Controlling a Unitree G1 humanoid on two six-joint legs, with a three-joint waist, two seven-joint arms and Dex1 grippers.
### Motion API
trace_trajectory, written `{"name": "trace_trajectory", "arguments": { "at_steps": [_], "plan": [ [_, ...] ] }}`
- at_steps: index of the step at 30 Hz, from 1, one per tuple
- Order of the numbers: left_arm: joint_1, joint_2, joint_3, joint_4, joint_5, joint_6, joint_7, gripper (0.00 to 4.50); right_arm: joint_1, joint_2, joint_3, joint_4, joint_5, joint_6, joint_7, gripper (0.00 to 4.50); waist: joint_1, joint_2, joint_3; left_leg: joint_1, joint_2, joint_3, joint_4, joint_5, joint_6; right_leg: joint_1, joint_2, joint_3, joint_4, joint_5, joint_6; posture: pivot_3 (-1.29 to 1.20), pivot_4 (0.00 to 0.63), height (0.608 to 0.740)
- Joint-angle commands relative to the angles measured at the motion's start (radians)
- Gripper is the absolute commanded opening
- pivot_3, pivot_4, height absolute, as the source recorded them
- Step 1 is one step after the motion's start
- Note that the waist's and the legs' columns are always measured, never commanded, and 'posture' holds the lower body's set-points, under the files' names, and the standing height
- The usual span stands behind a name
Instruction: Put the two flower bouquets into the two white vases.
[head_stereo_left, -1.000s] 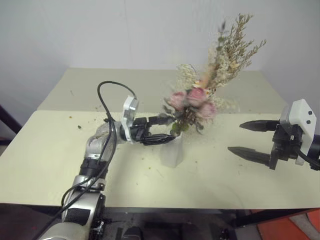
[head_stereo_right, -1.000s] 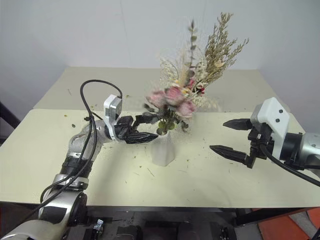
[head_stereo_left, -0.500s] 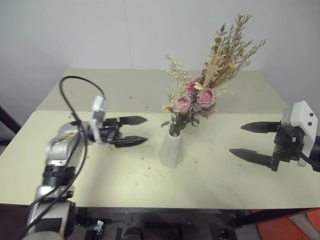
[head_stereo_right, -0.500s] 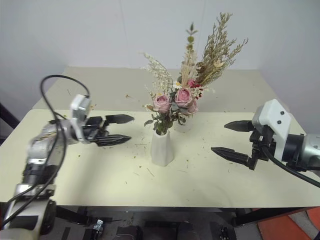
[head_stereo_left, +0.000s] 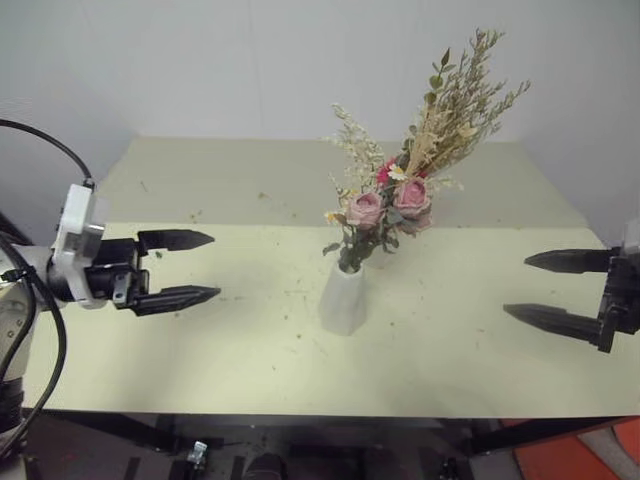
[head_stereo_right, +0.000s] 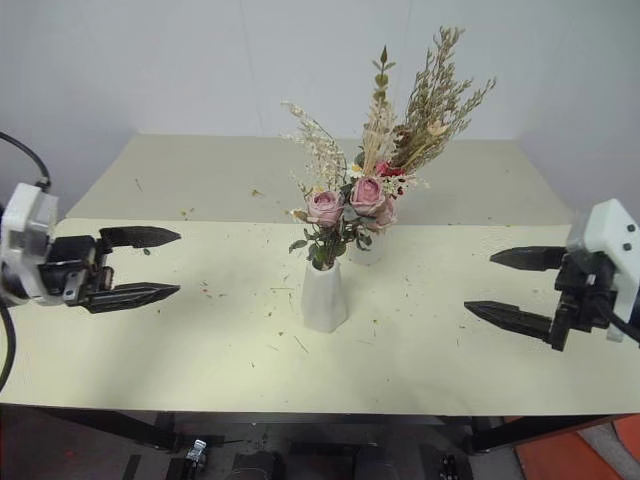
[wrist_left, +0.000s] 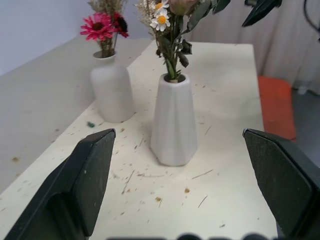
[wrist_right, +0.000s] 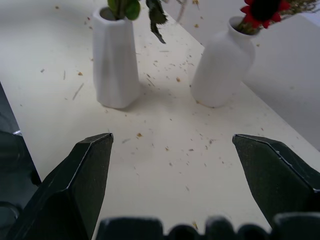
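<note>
Left gripper (head_stereo_left: 180, 268): spread, empty, left edge of frame. Right gripper (head_stereo_right: 515, 285): spread, empty, right edge. Cone vase (head_stereo_right: 324, 294) with rose bouquet (head_stereo_right: 345, 210): frame centre, upright, between grippers, roughly equidistant. Bottle vase (wrist_left: 112, 87) with dried-grass bouquet (head_stereo_left: 455, 105): just behind. Both bouquets seated; table (head_stereo_left: 200, 180).

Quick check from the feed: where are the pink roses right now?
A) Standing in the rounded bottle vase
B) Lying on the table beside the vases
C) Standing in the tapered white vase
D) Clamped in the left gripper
C: the pink roses rise from the mouth of the tapered white vase, and the left gripper stands open and apart from it.
</note>
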Motion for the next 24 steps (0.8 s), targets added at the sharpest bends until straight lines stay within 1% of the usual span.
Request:
{"name": "trace_trajectory", "arguments": {
  "at_steps": [1, 5, 11, 24],
  "plan": [
    [0.017, 0.027, 0.044, -0.040, -0.030, 0.005, 0.021, 4.46, -0.024, -0.023, -0.015, 0.026, -0.017, -0.036, 0.012, 4.50, 0.000, 0.000, 0.000, 0.000, 0.000, 0.000, 0.000, 0.000, 0.000, 0.000, 0.000, 0.000, 0.000, 0.000, 0.000, 0.00, 0.150, 0.740],
    [0.034, 0.027, 0.052, -0.061, -0.048, 0.014, 0.059, 4.46, -0.040, -0.014, 0.017, 0.037, -0.026, -0.048, 0.006, 4.50, 0.000, 0.000, 0.000, -0.001, 0.000, 0.000, 0.000, 0.000, 0.000, 0.000, 0.000, 0.000, 0.000, 0.000, 0.000, 0.00, 0.150, 0.740],
    [0.026, 0.041, 0.051, -0.075, -0.081, 0.046, 0.087, 4.46, -0.037, -0.003, 0.017, 0.033, -0.018, -0.047, 0.005, 4.50, 0.000, 0.000, 0.000, -0.001, 0.000, 0.000, 0.000, 0.000, 0.000, -0.001, 0.000, 0.000, 0.000, 0.000, 0.000, 0.00, 0.150, 0.740],
    [-0.031, 0.072, 0.003, -0.029, -0.078, 0.050, 0.086, 4.46, 0.051, 0.043, -0.080, -0.036, -0.006, -0.035, 0.011, 4.50, 0.001, 0.000, 0.000, -0.001, 0.000, 0.000, 0.000, 0.000, 0.000, -0.001, 0.000, 0.000, 0.000, 0.000, 0.000, 0.00, 0.150, 0.740]
  ]
}}
